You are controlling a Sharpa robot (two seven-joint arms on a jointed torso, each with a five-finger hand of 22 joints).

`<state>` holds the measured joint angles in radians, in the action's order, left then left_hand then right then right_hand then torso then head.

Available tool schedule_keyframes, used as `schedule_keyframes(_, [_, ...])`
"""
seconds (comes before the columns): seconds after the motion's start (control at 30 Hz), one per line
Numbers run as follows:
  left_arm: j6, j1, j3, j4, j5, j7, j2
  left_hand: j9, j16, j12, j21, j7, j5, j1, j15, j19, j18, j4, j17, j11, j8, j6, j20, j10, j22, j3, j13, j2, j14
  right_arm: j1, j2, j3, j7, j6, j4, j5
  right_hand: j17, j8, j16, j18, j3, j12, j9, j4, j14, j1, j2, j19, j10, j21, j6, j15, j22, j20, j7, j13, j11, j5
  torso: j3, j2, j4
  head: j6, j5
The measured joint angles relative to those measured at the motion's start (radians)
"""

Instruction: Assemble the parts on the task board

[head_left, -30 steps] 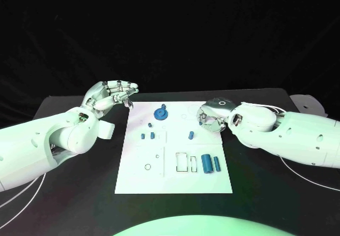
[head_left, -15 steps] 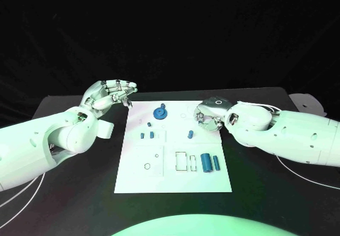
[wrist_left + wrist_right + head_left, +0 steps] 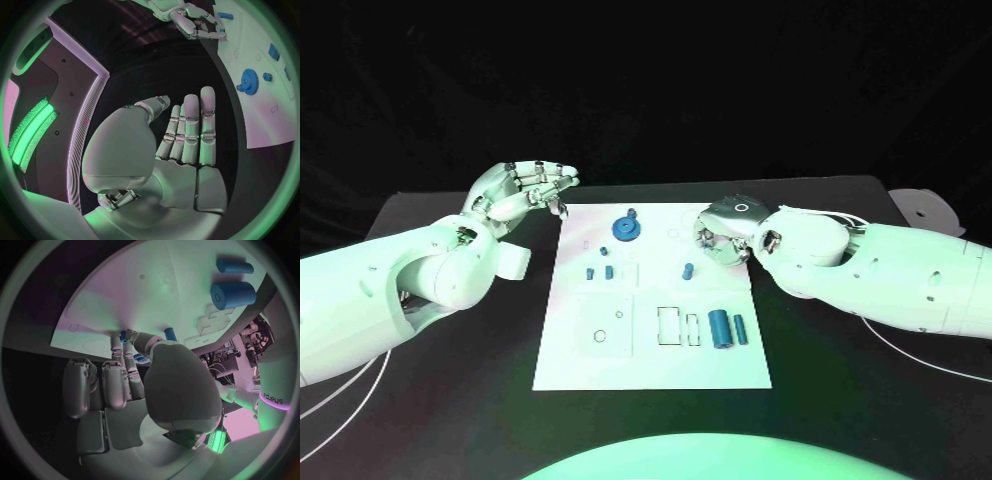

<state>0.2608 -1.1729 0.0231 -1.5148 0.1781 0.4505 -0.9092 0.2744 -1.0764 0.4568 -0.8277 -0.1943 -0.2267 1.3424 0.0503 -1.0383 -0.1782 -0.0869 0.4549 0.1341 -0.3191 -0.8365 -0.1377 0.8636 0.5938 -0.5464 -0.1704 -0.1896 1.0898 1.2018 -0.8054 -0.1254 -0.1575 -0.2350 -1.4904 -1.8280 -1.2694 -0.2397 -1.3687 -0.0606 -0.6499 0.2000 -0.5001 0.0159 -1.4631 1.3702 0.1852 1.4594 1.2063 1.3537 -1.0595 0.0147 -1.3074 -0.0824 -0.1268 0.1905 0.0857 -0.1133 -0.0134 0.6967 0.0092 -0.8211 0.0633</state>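
R silver hand [image 3: 728,230] has shifted slightly inward over white flat task board [image 3: 655,300] far edge w/ fingers curled, contents cannot tell; L silver hand [image 3: 519,190] stays open off-board; blue gear part [image 3: 627,231] untouched.

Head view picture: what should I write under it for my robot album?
Two robot hands, left hand and right hand, hover at the white task board with its blue parts.
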Motion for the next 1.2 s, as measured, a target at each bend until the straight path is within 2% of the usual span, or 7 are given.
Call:
schedule_keyframes(0.4, [0.000,0.000,0.000,0.000,0.000,-0.009,-0.001,0.000,0.004,0.000,0.004,0.000,0.000,0.008,0.004,0.000,0.000,0.003,-0.001,0.003,0.000,0.000,0.000,-0.003,-0.001,0.003,0.002,0.000,-0.004,-0.004,-0.006,-0.002,-0.021,-0.005,-0.015,-0.028,0.005,0.000,0.000,0.000,-0.007,-0.009,-0.001,-0.007,-0.004,-0.005,-0.005,0.000,0.004,0.017,0.000,0.004,-0.001,0.000,0.000,0.003,0.004,-0.003,-0.0006,-0.001,0.0008,-0.001,0.004])
schedule_keyframes(0.73, [0.001,0.000,0.000,0.000,-0.001,-0.016,0.000,0.000,0.004,0.000,0.004,0.000,0.000,0.008,0.004,0.000,0.000,0.004,-0.001,0.005,0.000,0.000,0.000,-0.007,-0.002,0.004,0.003,0.000,-0.004,-0.010,-0.024,-0.005,-0.034,-0.040,-0.036,-0.034,0.005,0.000,0.000,0.000,-0.007,-0.016,0.000,-0.007,-0.004,0.005,-0.016,0.000,0.004,0.032,-0.003,0.003,-0.001,0.000,-0.004,0.003,0.004,-0.002,-0.0007,-0.001,0.0005,0.002,0.004])
schedule_keyframes(0.83, [0.001,0.000,0.000,0.000,-0.001,-0.018,0.000,0.000,0.004,0.000,0.004,-0.004,0.000,0.008,0.004,0.000,0.000,0.006,-0.002,0.004,0.000,0.004,0.000,-0.011,-0.003,0.006,0.004,0.000,-0.004,-0.009,-0.029,-0.003,-0.036,-0.052,-0.042,-0.035,0.005,0.000,0.000,0.011,-0.007,-0.015,-0.001,-0.007,-0.004,0.005,-0.016,0.000,0.004,0.038,-0.003,0.003,-0.001,0.000,-0.004,0.008,0.004,-0.001,-0.0006,-0.002,0.0005,0.003,0.004])
schedule_keyframes(1.2, [0.003,0.000,0.000,0.002,-0.001,-0.022,0.000,0.000,0.004,0.000,0.008,-0.007,0.000,0.008,0.007,0.000,0.000,0.006,-0.002,0.007,0.000,0.007,0.000,-0.015,-0.004,0.006,0.005,0.000,-0.007,-0.002,-0.059,0.006,-0.039,-0.083,-0.080,-0.032,0.005,0.001,0.001,0.015,-0.007,-0.015,-0.001,-0.007,-0.004,0.012,-0.022,0.000,0.004,0.038,-0.003,0.003,0.000,0.000,-0.003,0.007,0.004,-0.003,0.0004,-0.001,-0.0001,0.004,0.004])
